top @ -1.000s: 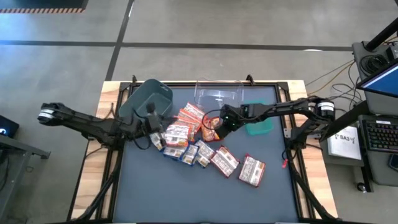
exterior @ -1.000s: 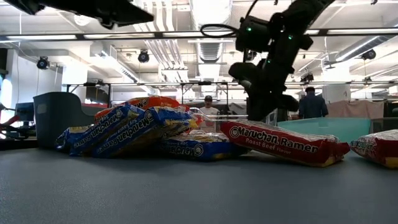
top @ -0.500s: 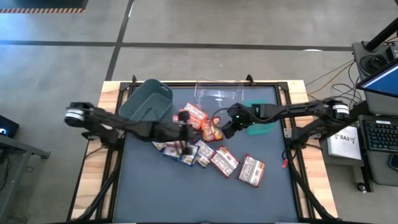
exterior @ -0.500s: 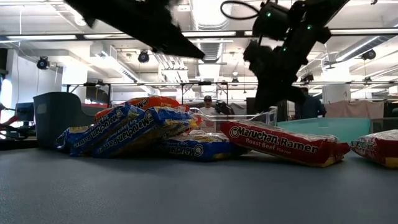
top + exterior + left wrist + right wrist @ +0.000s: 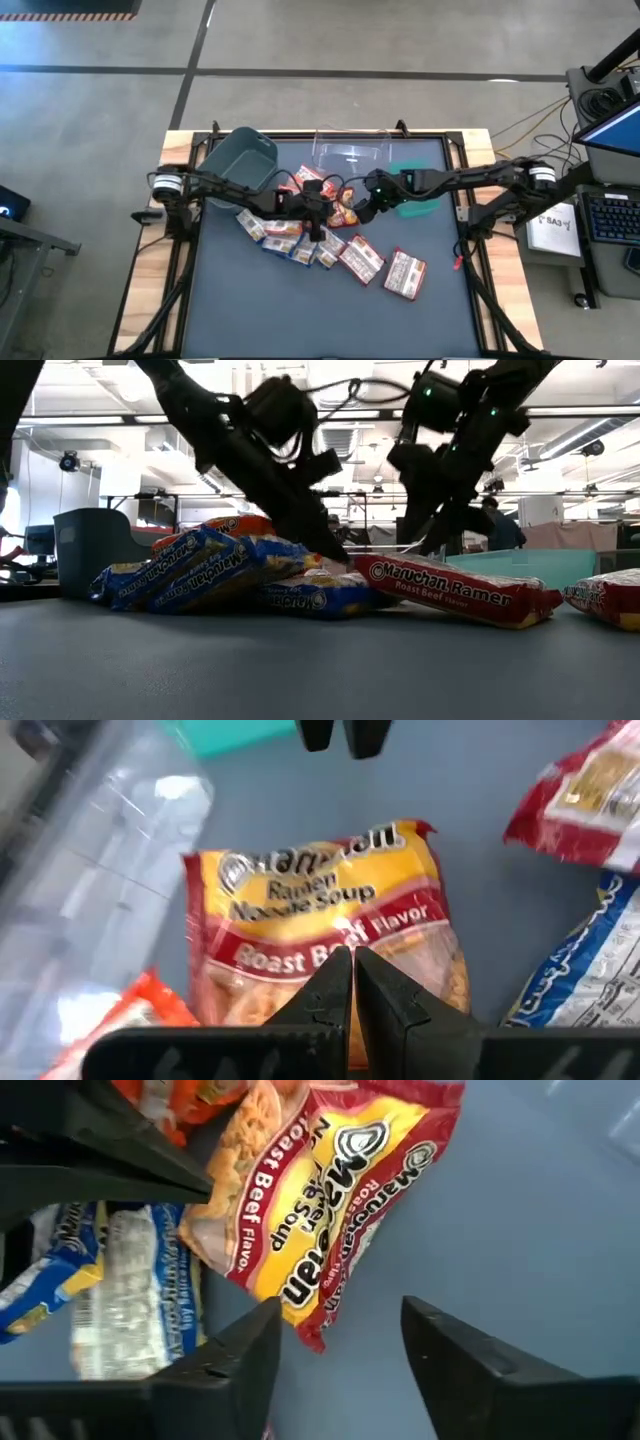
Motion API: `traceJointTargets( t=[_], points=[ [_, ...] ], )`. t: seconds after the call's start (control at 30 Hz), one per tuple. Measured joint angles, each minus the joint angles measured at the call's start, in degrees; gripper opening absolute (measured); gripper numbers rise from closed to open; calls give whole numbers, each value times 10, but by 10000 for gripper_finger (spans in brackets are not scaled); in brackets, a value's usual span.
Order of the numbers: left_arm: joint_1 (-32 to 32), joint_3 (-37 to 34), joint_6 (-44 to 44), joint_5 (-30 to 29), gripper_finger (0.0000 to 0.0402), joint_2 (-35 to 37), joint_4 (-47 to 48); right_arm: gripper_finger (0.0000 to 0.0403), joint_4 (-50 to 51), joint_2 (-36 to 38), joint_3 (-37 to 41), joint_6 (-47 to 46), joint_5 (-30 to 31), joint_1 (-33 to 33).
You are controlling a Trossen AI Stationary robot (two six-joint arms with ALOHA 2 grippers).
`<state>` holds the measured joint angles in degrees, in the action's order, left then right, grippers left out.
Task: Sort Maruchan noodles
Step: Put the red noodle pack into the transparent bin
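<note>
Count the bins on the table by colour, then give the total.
grey bin: 1
clear bin: 1
green bin: 1
Total: 3

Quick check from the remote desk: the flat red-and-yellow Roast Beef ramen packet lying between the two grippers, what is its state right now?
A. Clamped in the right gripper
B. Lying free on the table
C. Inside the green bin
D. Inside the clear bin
B. The red-and-yellow Roast Beef ramen packet lies flat on the table; the right gripper hovers open beside it, and the left gripper is shut with nothing between its fingers.
</note>
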<state>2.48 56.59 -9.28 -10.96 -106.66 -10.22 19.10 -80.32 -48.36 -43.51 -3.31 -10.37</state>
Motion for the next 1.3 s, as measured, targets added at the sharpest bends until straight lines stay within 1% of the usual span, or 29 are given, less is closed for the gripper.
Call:
traceJointTargets(
  t=[0.13,0.27,0.5,0.7,0.77,1.03,1.17,1.3],
  points=[
    [2,1,11,4,0,-8,11,238,-28,-28,0,-1,-1,0],
    [5,0,26,4,0,-8,44,271,-50,-45,0,-10,-7,0],
    [13,-20,49,6,0,-7,40,302,-63,-59,0,-20,-11,-3],
    [14,-37,58,20,0,-7,12,309,-88,-77,0,-30,-11,-4],
    [14,-38,60,21,0,-7,11,308,-107,-87,0,-31,-12,-6],
    [18,-59,76,22,0,-8,-3,311,-135,-126,0,-22,-17,-20],
    [18,-77,90,23,0,-7,-22,311,-184,-140,0,-19,-46,-26],
    [18,-80,93,24,0,-7,-23,309,-238,-147,1,-19,-72,-27]
  ],
)
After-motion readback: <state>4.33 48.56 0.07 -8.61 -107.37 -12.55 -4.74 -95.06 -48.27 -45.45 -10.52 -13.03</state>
